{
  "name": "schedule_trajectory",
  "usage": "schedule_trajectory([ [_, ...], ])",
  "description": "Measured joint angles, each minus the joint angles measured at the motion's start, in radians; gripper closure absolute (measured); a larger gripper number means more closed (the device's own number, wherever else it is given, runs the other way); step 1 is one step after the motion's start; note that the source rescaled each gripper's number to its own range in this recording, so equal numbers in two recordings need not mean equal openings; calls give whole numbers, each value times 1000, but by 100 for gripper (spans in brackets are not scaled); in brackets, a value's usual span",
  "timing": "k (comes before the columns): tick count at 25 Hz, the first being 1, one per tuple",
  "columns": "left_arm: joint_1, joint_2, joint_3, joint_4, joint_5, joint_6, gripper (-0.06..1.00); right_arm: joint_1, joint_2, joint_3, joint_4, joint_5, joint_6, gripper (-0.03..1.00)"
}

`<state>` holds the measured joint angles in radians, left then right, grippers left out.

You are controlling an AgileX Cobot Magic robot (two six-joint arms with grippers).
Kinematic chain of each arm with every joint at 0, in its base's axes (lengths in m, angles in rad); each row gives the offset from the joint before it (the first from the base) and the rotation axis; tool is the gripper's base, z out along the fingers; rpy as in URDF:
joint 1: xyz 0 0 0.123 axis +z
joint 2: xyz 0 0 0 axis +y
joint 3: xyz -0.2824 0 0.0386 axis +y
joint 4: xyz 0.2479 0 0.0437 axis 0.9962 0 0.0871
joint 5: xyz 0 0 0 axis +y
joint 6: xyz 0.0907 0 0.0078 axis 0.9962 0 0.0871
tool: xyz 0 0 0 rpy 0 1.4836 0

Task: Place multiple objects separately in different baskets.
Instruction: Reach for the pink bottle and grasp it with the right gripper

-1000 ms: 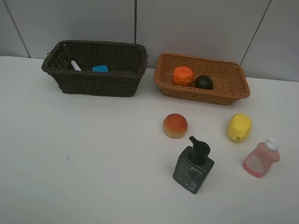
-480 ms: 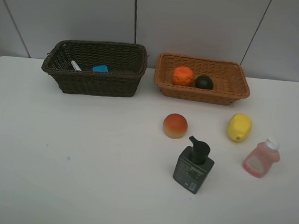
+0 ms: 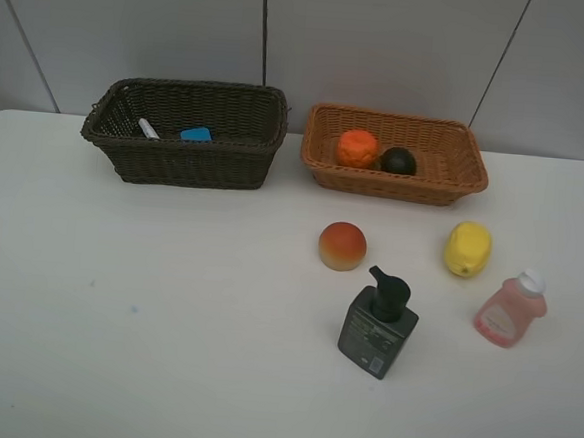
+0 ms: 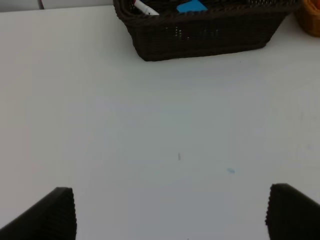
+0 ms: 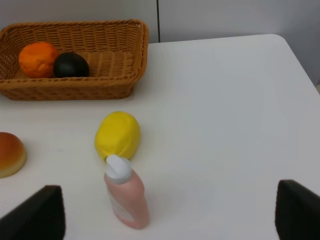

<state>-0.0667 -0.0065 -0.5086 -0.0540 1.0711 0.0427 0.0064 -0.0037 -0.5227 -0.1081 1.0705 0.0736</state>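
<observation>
Nothing moved, pink bottle (image 5: pixel 127 200) ahead of spread right tool (image 5: pixel 170 214)

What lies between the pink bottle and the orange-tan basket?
The yellow lemon, touching neither; it shows in both the right wrist and exterior high views.
</observation>
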Motion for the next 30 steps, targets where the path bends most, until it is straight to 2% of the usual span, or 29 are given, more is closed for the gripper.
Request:
schedule_trajectory([
  [19, 0, 0, 0, 0, 0, 0, -5, 0, 23, 0, 0, 0, 0, -3],
  [23, 0, 0, 0, 0, 0, 0, -5, 0, 181, -25, -5, -13, 0, -3],
  [30, 0, 0, 0, 0, 0, 0, -5, 0, 677, -143, -15, -33, 0, -3],
])
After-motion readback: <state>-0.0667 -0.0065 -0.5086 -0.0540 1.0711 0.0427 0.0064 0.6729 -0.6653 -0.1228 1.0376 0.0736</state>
